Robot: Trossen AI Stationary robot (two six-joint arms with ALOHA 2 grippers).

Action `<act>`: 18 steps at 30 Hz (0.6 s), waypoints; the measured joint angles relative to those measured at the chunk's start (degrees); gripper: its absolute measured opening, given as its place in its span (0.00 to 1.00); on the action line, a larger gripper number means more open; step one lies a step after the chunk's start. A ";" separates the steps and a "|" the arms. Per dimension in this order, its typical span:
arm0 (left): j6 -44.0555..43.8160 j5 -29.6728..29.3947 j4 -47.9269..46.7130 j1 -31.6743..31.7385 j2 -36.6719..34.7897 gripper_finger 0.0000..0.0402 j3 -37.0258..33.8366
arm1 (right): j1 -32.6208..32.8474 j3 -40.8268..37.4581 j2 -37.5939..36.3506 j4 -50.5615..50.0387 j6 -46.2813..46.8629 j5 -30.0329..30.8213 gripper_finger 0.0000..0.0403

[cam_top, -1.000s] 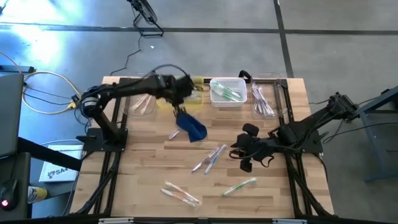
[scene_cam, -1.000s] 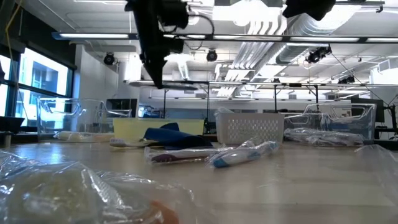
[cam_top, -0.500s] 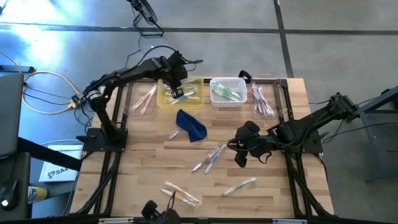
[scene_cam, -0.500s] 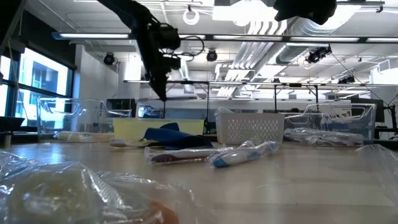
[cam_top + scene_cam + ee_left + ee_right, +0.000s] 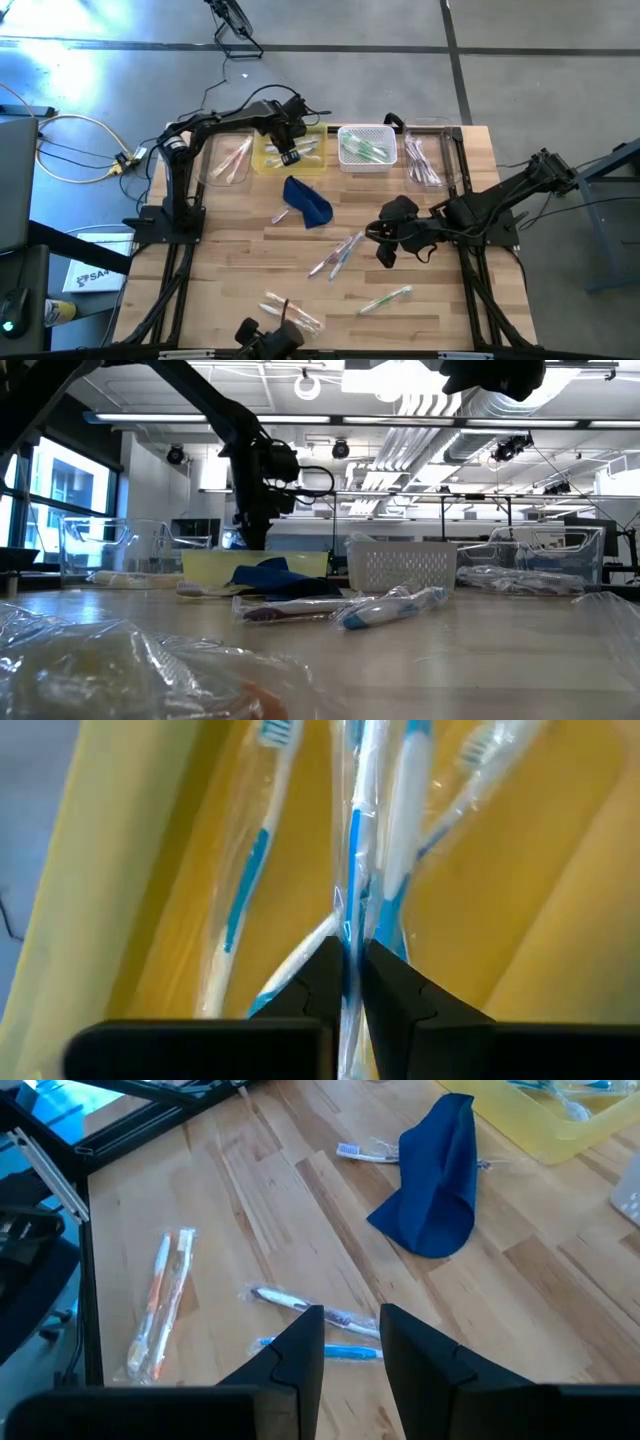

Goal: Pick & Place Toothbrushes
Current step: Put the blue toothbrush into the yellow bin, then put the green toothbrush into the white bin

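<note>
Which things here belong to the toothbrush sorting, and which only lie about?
Belonging to the job:
- loose toothbrushes on the table
- blue toothbrush between the left fingers
- yellow tray
- white basket

Only lying about:
- dark blue pouch
- cables beside the table

A bright yellow tray (image 5: 312,157) was seen holding white toothbrushes with blue accents (image 5: 385,840), all clear-wrapped. A dark blue pouch (image 5: 308,200) was spotted on light wood planks (image 5: 230,260). Green-tinted brushes (image 5: 362,150) were probably what filled the white basket (image 5: 366,134). An orange-and-white pair (image 5: 165,1295) was noticed too.
</note>
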 joint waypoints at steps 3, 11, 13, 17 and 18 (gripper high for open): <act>-0.86 -0.61 0.57 -0.15 0.05 0.14 0.00 | 0.00 0.00 0.00 0.00 0.02 -0.57 0.23; -0.91 -0.77 0.57 -0.15 0.02 0.42 0.02 | 0.00 0.00 0.00 -0.01 -0.13 -0.62 0.23; -0.68 -0.77 0.35 -0.15 -0.21 0.46 0.02 | 0.00 0.00 0.00 0.00 -0.22 -0.63 0.23; 1.13 -0.73 0.28 -0.15 -0.52 0.49 0.02 | 0.00 0.00 0.00 -0.01 -0.61 -0.63 0.23; 1.12 -0.77 0.30 -0.15 -0.62 0.49 0.02 | 0.00 0.00 0.00 -0.02 -0.61 -0.63 0.23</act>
